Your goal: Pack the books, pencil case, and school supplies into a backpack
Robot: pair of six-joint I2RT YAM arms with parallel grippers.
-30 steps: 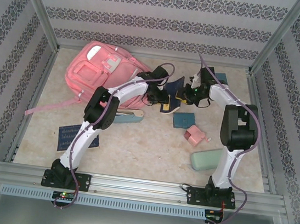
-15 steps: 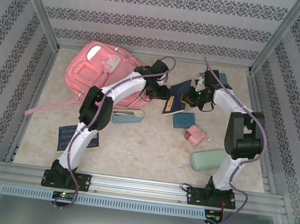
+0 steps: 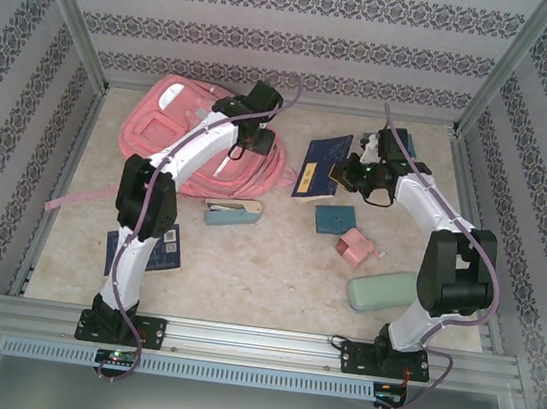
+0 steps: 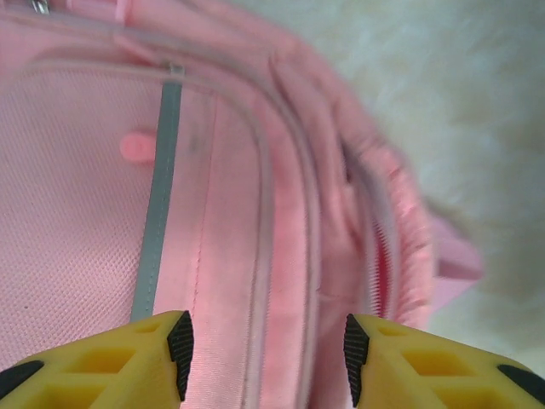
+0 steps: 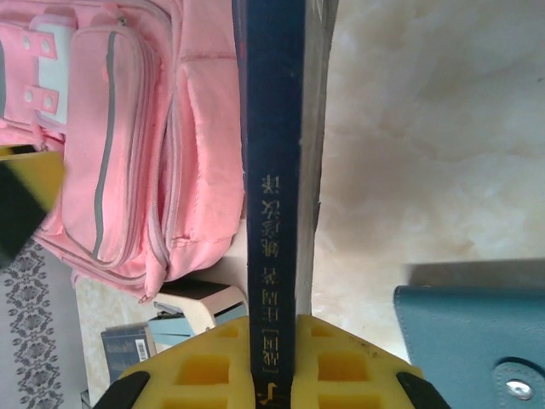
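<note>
Top view: large pink fabric backpack [image 3: 177, 136] lies at the far left of the beige table [image 3: 264, 274], its long axis running diagonally from far-left to near-right. The left gripper [image 3: 252, 139] hangs over its right end, and the arm hides part of the bag. The right gripper [image 3: 350, 176] holds a dark navy thin book [image 3: 321, 165] by its right edge. The book's long axis runs far to near, far end leaning right; can't tell whether it is lifted or resting. Also on the table: a small teal square pad [image 3: 335, 219], a pink boxy item [image 3: 357, 248], a pale green oblong case [image 3: 380, 291] and a teal-and-cream stapler [image 3: 232, 211]. A second navy book [image 3: 158, 253] is half hidden behind the left arm.

Left wrist: yellow fingers [image 4: 128, 349] stand well apart with nothing between them, just above blurred backpack fabric. A grey strip [image 4: 157, 213] and a zip [image 4: 379, 264] run lengthwise, and the bag is cut off by the frame.

Right wrist: fingers [image 5: 204, 371] are clamped on the navy book, seen edge-on, spine toward the camera, long axis pointing straight away. The backpack is at left, and the teal pad at lower right is cut off.
</note>
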